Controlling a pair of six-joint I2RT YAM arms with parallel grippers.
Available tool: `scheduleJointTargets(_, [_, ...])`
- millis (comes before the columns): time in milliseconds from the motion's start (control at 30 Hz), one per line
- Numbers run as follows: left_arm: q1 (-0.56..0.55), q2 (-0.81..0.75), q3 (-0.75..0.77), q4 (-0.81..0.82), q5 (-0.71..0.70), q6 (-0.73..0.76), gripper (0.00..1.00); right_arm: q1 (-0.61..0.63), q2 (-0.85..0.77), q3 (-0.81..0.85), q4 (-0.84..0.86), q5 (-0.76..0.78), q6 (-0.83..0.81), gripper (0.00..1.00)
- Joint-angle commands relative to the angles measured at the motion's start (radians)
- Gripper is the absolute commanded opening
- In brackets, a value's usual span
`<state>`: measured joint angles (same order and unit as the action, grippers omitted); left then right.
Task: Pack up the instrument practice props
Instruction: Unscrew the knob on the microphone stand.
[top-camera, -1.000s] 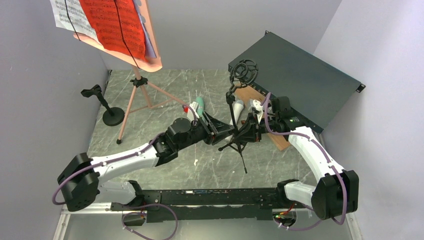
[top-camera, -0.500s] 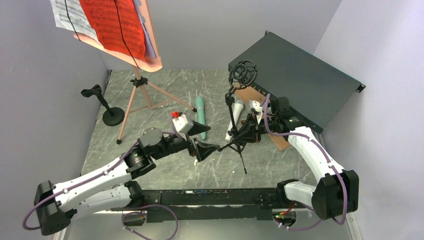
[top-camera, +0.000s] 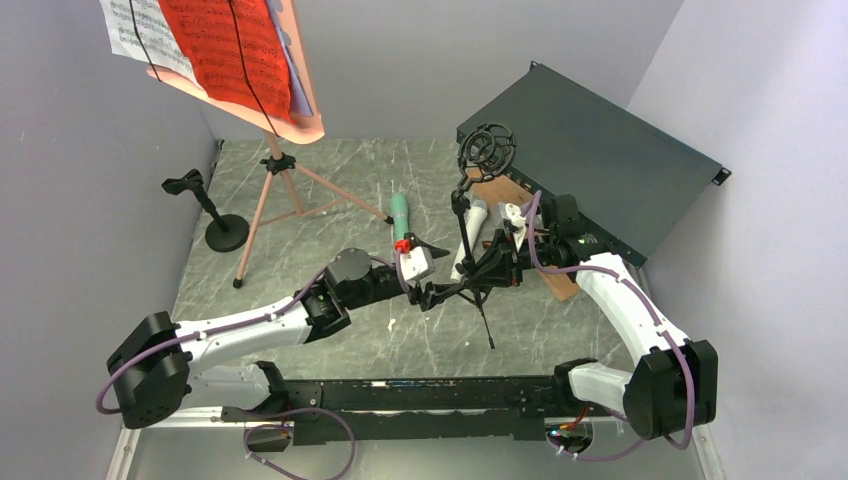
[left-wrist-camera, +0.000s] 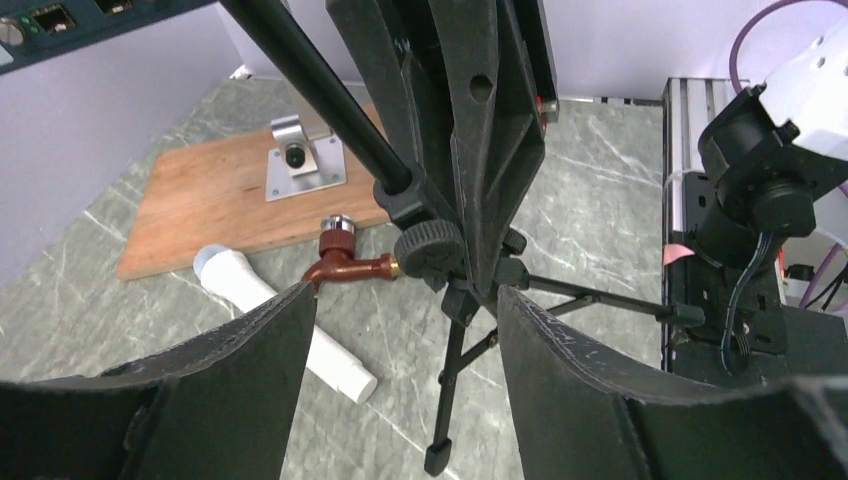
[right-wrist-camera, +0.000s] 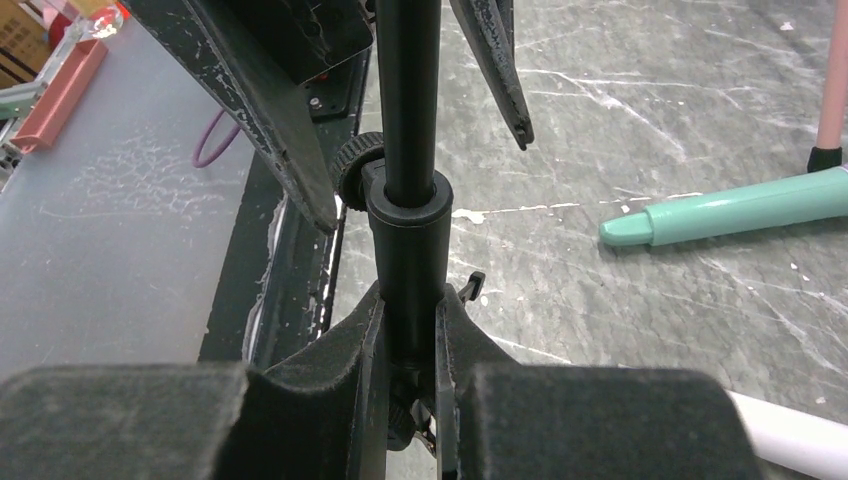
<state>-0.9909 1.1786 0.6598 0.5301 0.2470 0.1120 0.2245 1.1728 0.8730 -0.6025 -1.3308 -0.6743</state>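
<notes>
A black microphone mount (top-camera: 487, 148) on three thin legs is held up above the table. My right gripper (top-camera: 497, 268) is shut on its lower stem (right-wrist-camera: 408, 250), fingers pressed to both sides. My left gripper (left-wrist-camera: 405, 292) is open, its fingers (left-wrist-camera: 250, 380) standing either side of the mount's legs (left-wrist-camera: 450, 380) with gaps. A white microphone (top-camera: 470, 235) lies behind the mount and a green microphone (top-camera: 400, 215) lies to its left. The pink tripod (top-camera: 275, 190) stands at the back left with red and white pages (top-camera: 225, 45). A second black mount (top-camera: 215, 215) on a round base stands at far left.
A large dark green box (top-camera: 600, 170) leans at the back right. A brown wooden board (left-wrist-camera: 220, 200) with a metal bracket lies in front of it, right behind the mount. Pale lavender walls close in on the left, back and right.
My left arm drew back toward its base, then reached forward again to the mount's legs, jaws wider than a second ago. The right arm and the mount have not moved.
</notes>
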Motion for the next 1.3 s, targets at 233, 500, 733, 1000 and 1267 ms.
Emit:
scheduleJointTargets(233, [-0.031, 0.011, 0.000, 0.199, -0.050, -0.075, 0.66, 0.000, -0.005, 0.017, 0.012, -0.079, -0.032, 0.00])
scheduleJointTargets(500, [-0.047, 0.014, 0.005, 0.169, -0.070, -0.103, 0.44, 0.001, -0.005, 0.015, 0.019, -0.078, -0.024, 0.00])
scheduleJointTargets(733, [-0.049, 0.018, 0.017, 0.135, -0.074, -0.106, 0.30, 0.001, -0.005, 0.015, 0.023, -0.076, -0.021, 0.00])
scheduleJointTargets(1000, [-0.051, 0.013, 0.045, 0.073, -0.088, -0.164, 0.44, 0.001, -0.004, 0.014, 0.023, -0.074, -0.019, 0.00])
scheduleJointTargets(1267, [-0.057, 0.016, 0.053, 0.076, -0.117, -0.176, 0.44, 0.001, -0.004, 0.014, 0.025, -0.074, -0.019, 0.00])
